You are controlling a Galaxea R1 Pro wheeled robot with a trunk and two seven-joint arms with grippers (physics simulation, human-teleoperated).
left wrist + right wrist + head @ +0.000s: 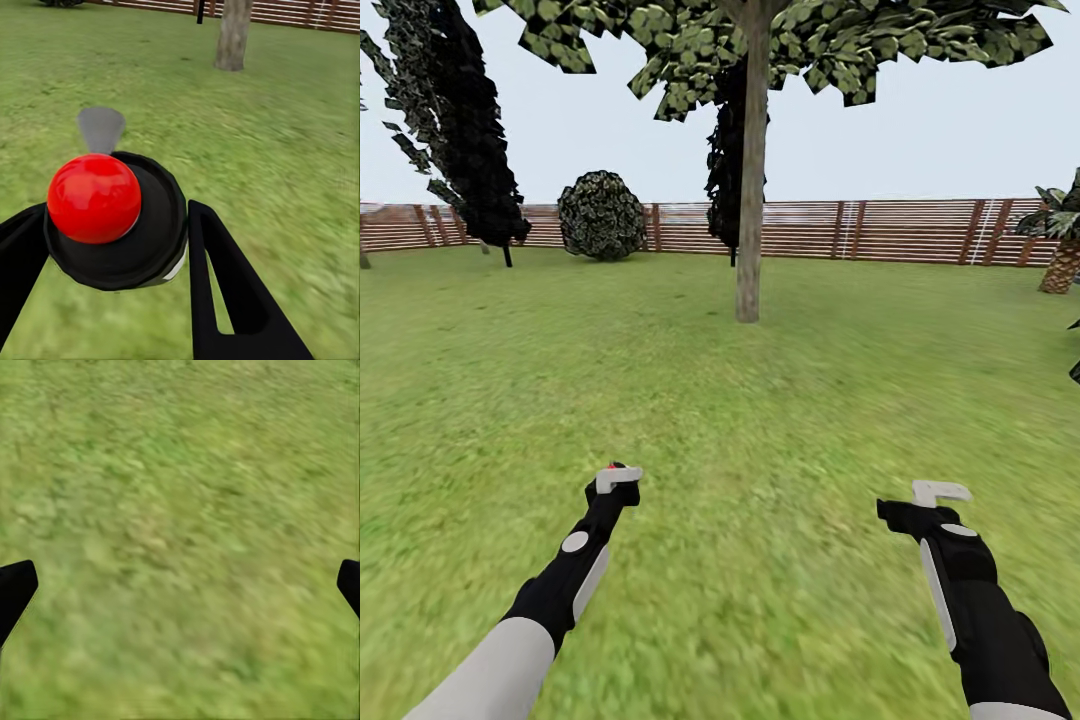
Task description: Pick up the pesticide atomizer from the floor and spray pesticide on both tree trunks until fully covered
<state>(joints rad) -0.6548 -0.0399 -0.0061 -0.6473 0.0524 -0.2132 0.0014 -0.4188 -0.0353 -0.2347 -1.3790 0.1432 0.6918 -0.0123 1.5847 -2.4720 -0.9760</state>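
My left gripper (615,482) is shut on the pesticide atomizer (617,469), held low over the grass floor (760,420). In the left wrist view the atomizer (120,232) is a black round body with a red ball on top and a grey nozzle, sitting between the two black fingers (225,292). The nozzle faces toward a tree trunk (750,200), a grey-brown column some way ahead; its base also appears in the left wrist view (233,34). My right gripper (922,502) is open, and its wrist view has nothing but grass between the fingertips (16,585).
A brown slat fence (900,228) closes the far side of the lawn. A dark cypress (470,130) and a round bush (601,215) stand at the back left, another cypress behind the trunk. A short palm (1063,255) stands at the right edge.
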